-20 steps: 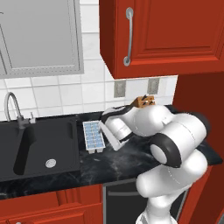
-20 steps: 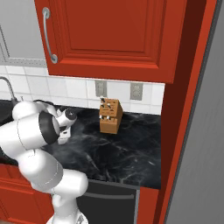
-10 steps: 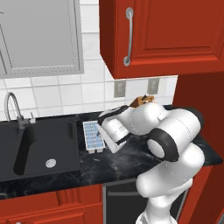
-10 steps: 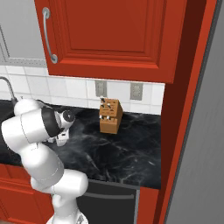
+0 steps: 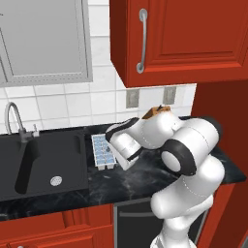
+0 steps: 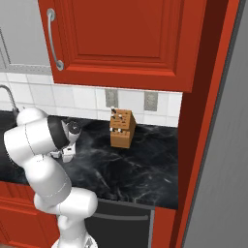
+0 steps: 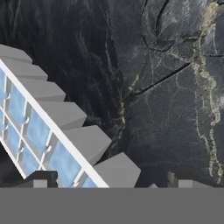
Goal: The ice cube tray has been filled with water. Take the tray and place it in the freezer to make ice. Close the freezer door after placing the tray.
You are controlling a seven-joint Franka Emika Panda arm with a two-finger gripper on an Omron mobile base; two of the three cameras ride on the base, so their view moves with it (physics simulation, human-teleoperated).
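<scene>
A: Fingers [image 7: 109, 183] sit at the bottom edge of your hand view, two dark tips apart, one at [image 7: 41, 178] over the ice cube tray's [image 7: 39, 127] blue cells, the other on the far side of its rim above bare bench [image 7: 166, 87]. So they're spread, straddling the tray's long edge, nothing clamped. Touching or not, you can't tell.

B: Arm pose?

A: Left base view: the arm rises lower right, big elbow joint bent high over the bench [image 5: 145, 177], forearm reaching left and down, white hand [image 5: 127, 147] low just beside the ice cube tray [image 5: 102, 151]. Right base view: the arm folds over to the left, the hand [image 6: 68, 145] low just right of the big elbow joint, white tips showing below it.

B: Tray location?

A: Flat on the black marbled bench, right next to the sink [image 5: 43, 164], long side running away from you. Faucet [image 5: 14, 121] stands at the sink's back left.

B: Freezer?

A: Grey panel at the right edge of your right base view [image 6: 223, 145], too cropped to tell a door.

B: Any writing, labels?

A: None you can read. Knife block [image 6: 121, 128] stands by the tiled wall under two outlets [image 6: 112, 99], plain wood. Red cabinet [image 6: 121, 38] overhead with a bar handle [image 6: 54, 38].
</scene>
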